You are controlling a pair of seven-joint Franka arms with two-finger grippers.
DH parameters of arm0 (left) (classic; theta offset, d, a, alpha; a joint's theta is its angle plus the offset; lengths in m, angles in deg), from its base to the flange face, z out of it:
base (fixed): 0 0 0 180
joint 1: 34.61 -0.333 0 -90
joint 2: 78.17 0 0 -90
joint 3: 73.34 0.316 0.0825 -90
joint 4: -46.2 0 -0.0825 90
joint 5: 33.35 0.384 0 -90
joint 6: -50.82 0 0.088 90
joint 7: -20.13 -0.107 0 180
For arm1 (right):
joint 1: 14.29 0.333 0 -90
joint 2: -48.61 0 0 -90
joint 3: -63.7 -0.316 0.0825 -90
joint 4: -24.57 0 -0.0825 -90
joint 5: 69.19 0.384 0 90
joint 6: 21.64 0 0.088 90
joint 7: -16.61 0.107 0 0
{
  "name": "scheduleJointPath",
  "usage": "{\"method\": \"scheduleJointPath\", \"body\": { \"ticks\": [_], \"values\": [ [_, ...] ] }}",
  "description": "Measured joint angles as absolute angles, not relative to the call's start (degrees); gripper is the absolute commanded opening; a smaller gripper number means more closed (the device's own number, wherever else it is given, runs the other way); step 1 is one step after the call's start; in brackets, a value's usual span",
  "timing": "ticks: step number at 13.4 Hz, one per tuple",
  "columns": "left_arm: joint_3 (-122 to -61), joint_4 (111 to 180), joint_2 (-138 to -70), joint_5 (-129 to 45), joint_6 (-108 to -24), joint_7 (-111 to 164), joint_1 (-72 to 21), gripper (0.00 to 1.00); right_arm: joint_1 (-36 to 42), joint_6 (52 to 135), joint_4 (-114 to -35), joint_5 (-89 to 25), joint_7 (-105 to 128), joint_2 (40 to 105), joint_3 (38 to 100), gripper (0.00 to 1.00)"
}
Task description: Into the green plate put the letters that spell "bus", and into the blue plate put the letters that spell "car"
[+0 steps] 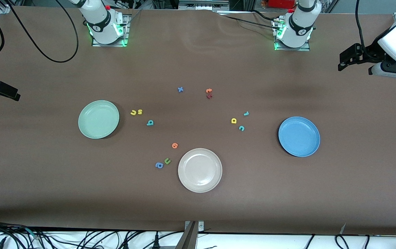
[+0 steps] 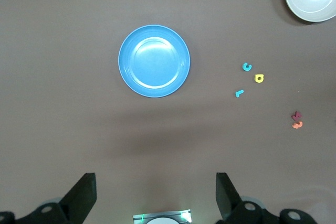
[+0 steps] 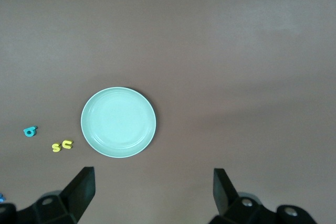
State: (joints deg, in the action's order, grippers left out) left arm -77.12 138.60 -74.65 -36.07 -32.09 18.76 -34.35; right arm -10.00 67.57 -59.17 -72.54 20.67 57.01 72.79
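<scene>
The green plate (image 1: 98,119) lies toward the right arm's end of the table, with a yellow u (image 1: 133,112), a yellow s (image 1: 140,111) and a teal b (image 1: 150,122) beside it. The blue plate (image 1: 299,136) lies toward the left arm's end, with a yellow a (image 1: 233,120), a teal c (image 1: 241,128) and a teal r (image 1: 246,113) beside it. My left gripper (image 2: 156,182) hangs open and empty high over the table by the blue plate (image 2: 154,61). High beside the green plate (image 3: 118,122), my right gripper (image 3: 153,178) is also open and empty.
A beige plate (image 1: 200,169) sits nearest the front camera, with an orange letter (image 1: 174,145), a green u (image 1: 167,161) and a blue a (image 1: 159,165) beside it. A blue x (image 1: 180,89), an orange letter (image 1: 209,91) and a dark red letter (image 1: 209,96) lie mid-table.
</scene>
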Motion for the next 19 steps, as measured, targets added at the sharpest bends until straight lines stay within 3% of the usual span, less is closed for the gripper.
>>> {"method": "scheduleJointPath", "body": {
  "ticks": [14, 19],
  "values": [
    [-77.2, 138.6, -74.8, -36.1, -31.9, 18.8, -34.3, 1.00, -10.0, 67.7, -59.3, -72.5, 20.7, 57.0, 72.8, 0.99],
    [-77.4, 139.4, -79.8, -36.1, -31.6, 18.7, -34.1, 1.00, -9.9, 67.8, -59.4, -72.5, 20.7, 57.0, 72.7, 0.99]
  ]
}}
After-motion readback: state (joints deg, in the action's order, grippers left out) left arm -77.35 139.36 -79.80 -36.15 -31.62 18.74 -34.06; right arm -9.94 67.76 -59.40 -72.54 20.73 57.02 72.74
